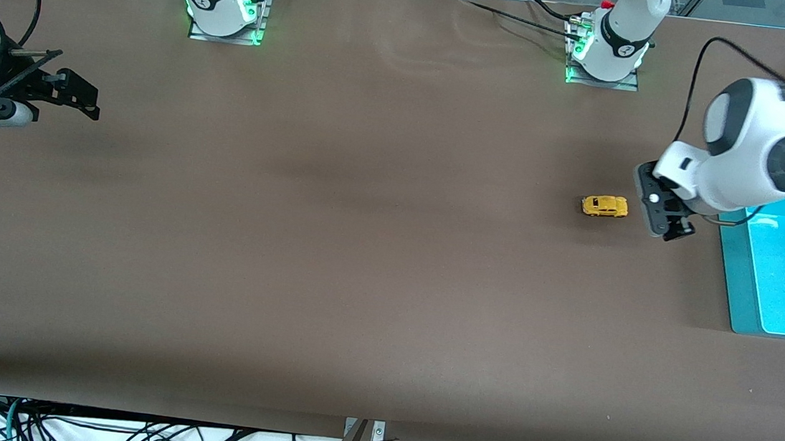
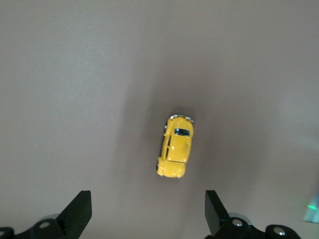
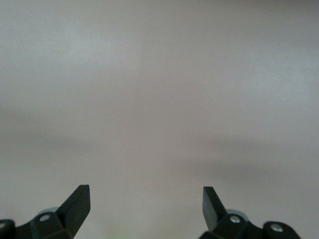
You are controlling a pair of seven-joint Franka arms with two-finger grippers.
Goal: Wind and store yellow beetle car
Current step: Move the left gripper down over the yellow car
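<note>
Brown table (image 1: 361,246), teal bin (image 1: 729,282) holds nothing, yellow beetle car (image 1: 605,206) outside, both grippers wide open, nothing held.

A turquoise bin (image 1: 732,282) sits on the brown table (image 1: 358,282) at the left arm's end

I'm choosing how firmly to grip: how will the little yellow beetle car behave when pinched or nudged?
The yellow beetle car stands on small wheels on the flat table, so a nudge along its length would probably roll it away. Its rounded, glossy body may slip between the left gripper fingers. Being so small, it is likely light.
</note>
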